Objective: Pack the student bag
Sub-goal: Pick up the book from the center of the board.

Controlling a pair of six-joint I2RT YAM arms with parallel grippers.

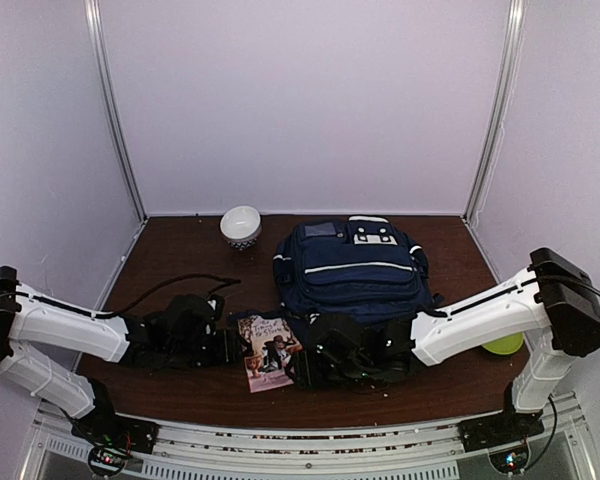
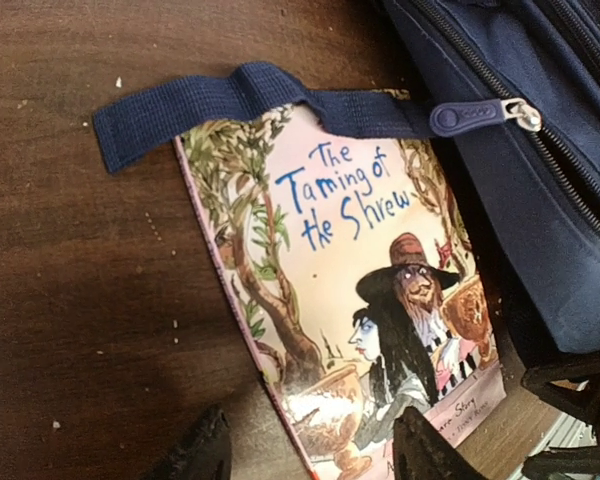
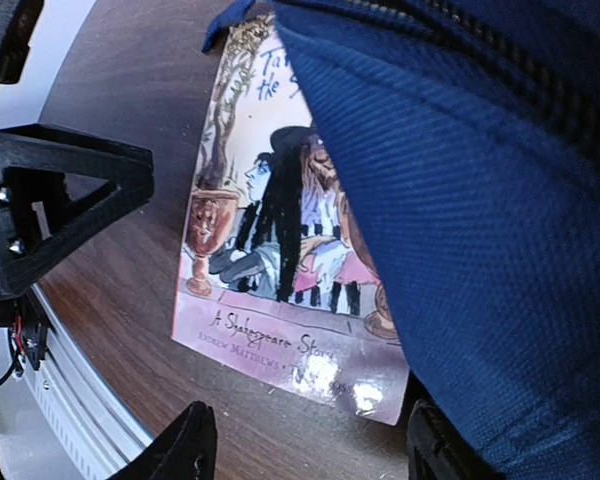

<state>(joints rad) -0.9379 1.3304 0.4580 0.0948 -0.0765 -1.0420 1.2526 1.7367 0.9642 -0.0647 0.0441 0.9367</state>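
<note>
Bench [image 1: 180, 245]: dark brown wood grain, matt, with pale specks scattered over it in the left wrist view. Plain pale walls [image 1: 300, 100] enclose it on three sides, with metal rails [image 1: 115, 110] running up the back corners.

The student bag [image 1: 352, 265] lies at mid-bench, slightly right of centre, front pocket up. It is navy woven fabric with white stripes and white buckle patches.

We note a small white bowl [image 1: 241, 226] with a patterned band at the back edge, just left of the bag. A black cable [image 1: 170, 285] loops across the left side. A lime-green object [image 1: 505, 345] is mostly hidden behind the right arm.

A thin, glossy paperback book [image 1: 267, 350], "The Taming of the Shrew", lies flat at the bag's near-left corner. Its right edge lies beside the bag. A flat navy webbing strap [image 2: 210, 105] lies across the top of the cover, and a rounded zip pull [image 2: 475, 115] lies beside it.

Left claw [image 2: 310, 455]: fingers apart, low over the book's near end, one tip above bare bench and the other above the cover.

Right claw [image 3: 310, 455]: fingers apart, the book's near corner showing between them and one tip close to the bag's fabric. We cannot tell whether it touches.

The two claws face each other across the book.
</note>
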